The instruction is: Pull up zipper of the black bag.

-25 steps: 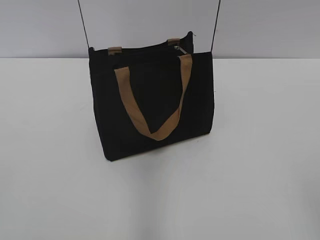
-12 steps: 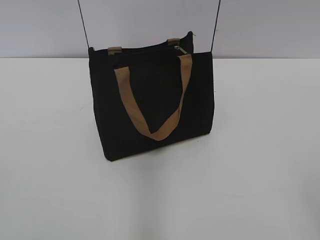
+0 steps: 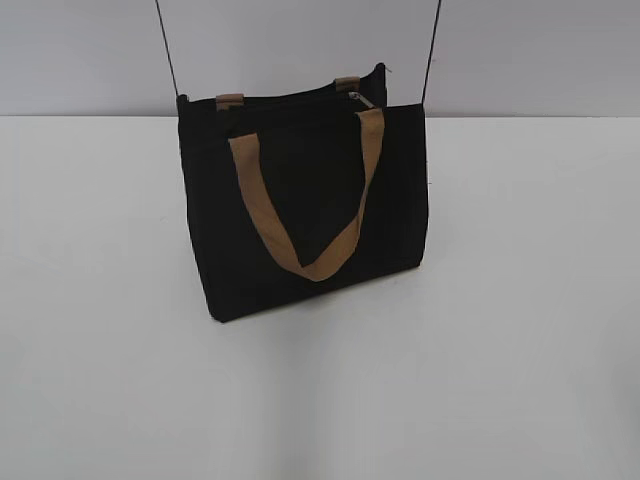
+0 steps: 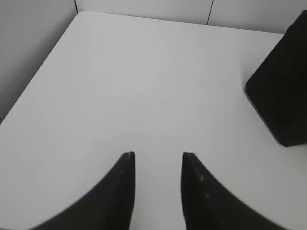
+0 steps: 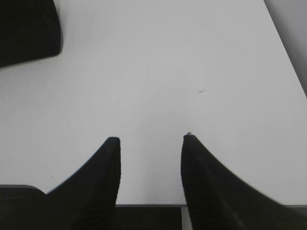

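Note:
The black bag (image 3: pixel 305 205) stands upright on the white table, a tan strap handle (image 3: pixel 305 205) hanging down its front. The zipper (image 3: pixel 290 99) runs along its top edge, with the small silvery pull tab (image 3: pixel 360 98) at the right end. Thin black cords (image 3: pixel 165 45) rise from its upper corners. No gripper shows in the exterior view. My left gripper (image 4: pixel 158 154) is open and empty over bare table, with the bag's corner (image 4: pixel 283 91) at its far right. My right gripper (image 5: pixel 151 139) is open and empty near the table's front edge, with the bag's corner (image 5: pixel 26 31) at its upper left.
The white table (image 3: pixel 520 300) spreads around the bag. A grey wall (image 3: pixel 520 50) stands behind it. The left wrist view shows the table's left edge (image 4: pixel 38 81), and the right wrist view shows its front edge (image 5: pixel 148 205) under the jaws.

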You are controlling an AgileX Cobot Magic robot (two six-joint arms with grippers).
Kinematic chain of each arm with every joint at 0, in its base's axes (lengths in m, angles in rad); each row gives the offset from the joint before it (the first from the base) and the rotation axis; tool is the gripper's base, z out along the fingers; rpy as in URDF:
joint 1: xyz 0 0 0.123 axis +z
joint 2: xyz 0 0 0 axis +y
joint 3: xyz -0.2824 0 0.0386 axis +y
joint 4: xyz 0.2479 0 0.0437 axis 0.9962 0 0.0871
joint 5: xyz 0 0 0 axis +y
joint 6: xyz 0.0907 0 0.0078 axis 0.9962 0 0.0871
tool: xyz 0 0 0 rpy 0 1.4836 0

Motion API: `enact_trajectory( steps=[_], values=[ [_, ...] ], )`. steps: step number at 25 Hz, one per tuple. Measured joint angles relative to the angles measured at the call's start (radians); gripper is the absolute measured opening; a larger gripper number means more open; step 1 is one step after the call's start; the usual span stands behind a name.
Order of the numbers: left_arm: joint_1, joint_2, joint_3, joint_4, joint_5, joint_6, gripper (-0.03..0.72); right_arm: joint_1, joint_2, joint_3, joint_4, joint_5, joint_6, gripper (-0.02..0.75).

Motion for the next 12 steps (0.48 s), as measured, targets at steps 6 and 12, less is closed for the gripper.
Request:
enact_trajectory(
  steps=[6,12],
  values=[
    [0.0,0.0,0.0,0.0,0.0,0.0,0.237,0.0,0.0,0.0,-0.027,0.0,0.038,0.323],
    [0.0,0.0,0.0,0.0,0.0,0.0,0.236,0.0,0.0,0.0,-0.029,0.0,0.045,0.323]
  ],
)
